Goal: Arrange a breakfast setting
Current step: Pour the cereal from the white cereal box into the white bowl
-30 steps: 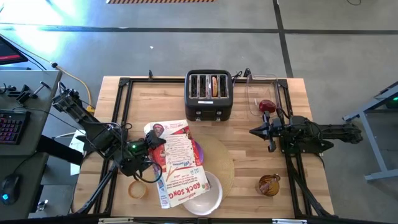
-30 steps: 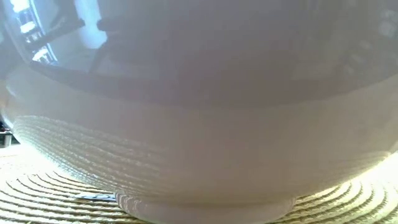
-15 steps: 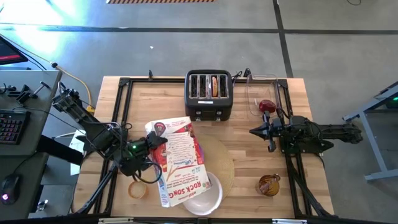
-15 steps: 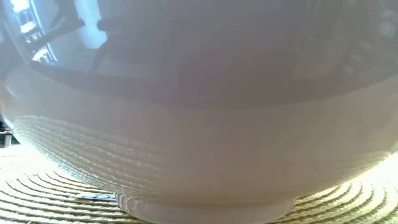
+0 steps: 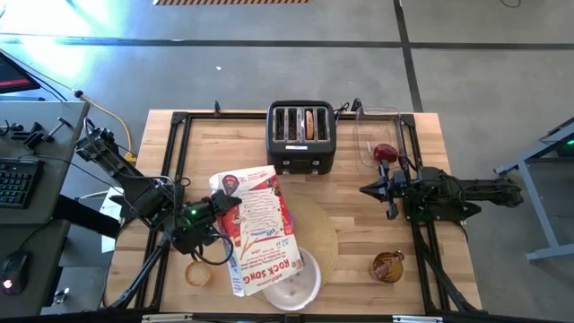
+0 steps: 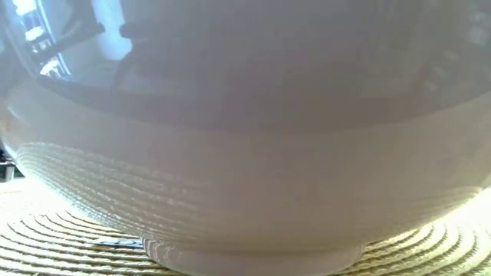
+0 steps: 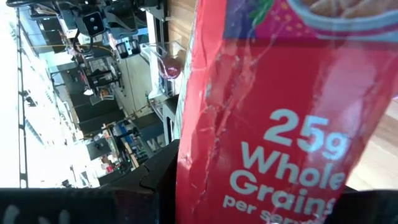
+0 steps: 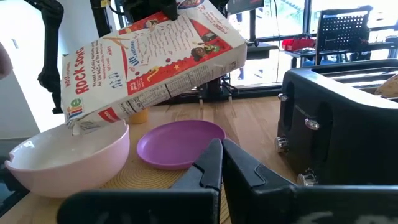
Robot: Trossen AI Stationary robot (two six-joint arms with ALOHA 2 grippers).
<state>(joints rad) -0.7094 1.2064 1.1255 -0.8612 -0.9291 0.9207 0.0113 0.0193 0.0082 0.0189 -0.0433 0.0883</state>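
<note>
My left gripper (image 5: pixel 218 218) holds a red and white cereal box (image 5: pixel 258 231), which slants over the white bowl (image 5: pixel 300 283) with its open end (image 8: pixel 78 124) down at the bowl's rim. The bowl (image 6: pixel 245 153) stands by its foot on the round tan mat (image 5: pixel 321 240), next to the small purple plate (image 8: pixel 180 143). No cereal shows in the bowl. My right gripper (image 5: pixel 365 190) is shut and empty at the table's right. The amber glass cup (image 5: pixel 388 266) stands near the front right. The spoon is out of view. My left gripper holds the cereal box by its long left side (image 5: pixel 226 220), about mid-length, coming at a downward slant from the table's left. In the left wrist view the box face (image 7: pixel 261 124) fills about the right half of the picture and the fingers show along the bottom edge. The box is lifted clear and tilted, open end lowest.
A black toaster (image 5: pixel 302 136) stands at the far middle, with something tan in one slot. A red fruit (image 5: pixel 384 152) lies in a clear container at the far right. A round tan thing (image 5: pixel 197 273) lies at the front left. Black frame rails run along the table's sides.
My left gripper has tipped the cereal box a little further over the bowl, and the box's far end has gone slightly toward the table's far edge. My right arm has kept still.
</note>
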